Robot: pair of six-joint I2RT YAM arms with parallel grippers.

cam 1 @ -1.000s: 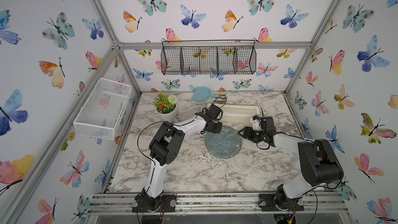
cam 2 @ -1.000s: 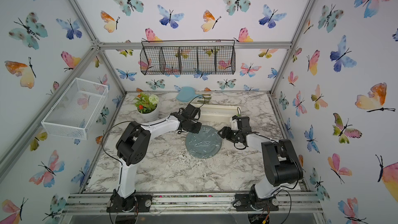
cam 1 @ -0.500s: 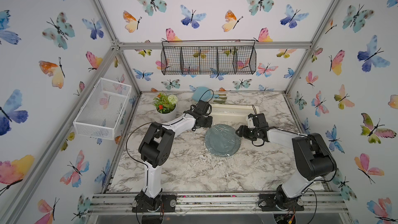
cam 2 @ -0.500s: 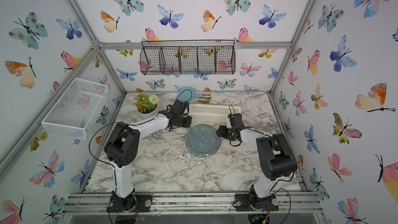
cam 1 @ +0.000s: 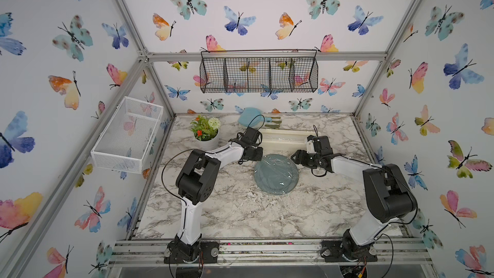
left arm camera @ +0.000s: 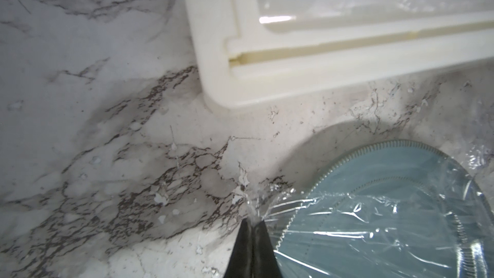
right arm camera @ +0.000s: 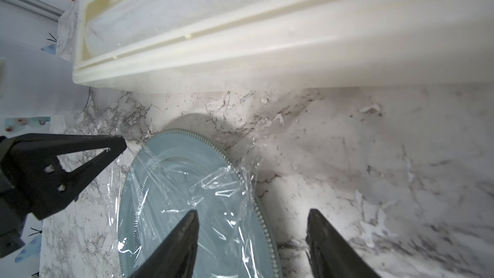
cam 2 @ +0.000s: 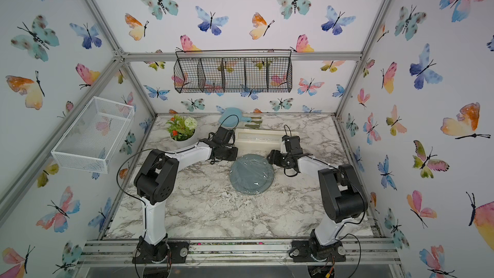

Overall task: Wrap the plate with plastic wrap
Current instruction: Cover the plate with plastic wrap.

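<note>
One flat plate (left arm camera: 379,164) under plastic wrap (left arm camera: 347,217) clamped by left hand (left arm camera: 253,221); right hand (right arm camera: 252,211) apart.

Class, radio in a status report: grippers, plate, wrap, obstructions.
Left gripper shut on wrap corner. Right gripper open over plate edge. Wrap draped across plate. Dispenser box close behind.

Around me stand white walls papered with watercolour butterflies (cam 1: 240,22), framed by grey aluminium bars (cam 1: 267,56). A divided black wire basket (cam 1: 258,74) hangs on the back wall, a white mesh basket (cam 1: 128,132) on the left. My grey-veined white marble tabletop (cam 1: 240,209) is evenly lit.
</note>
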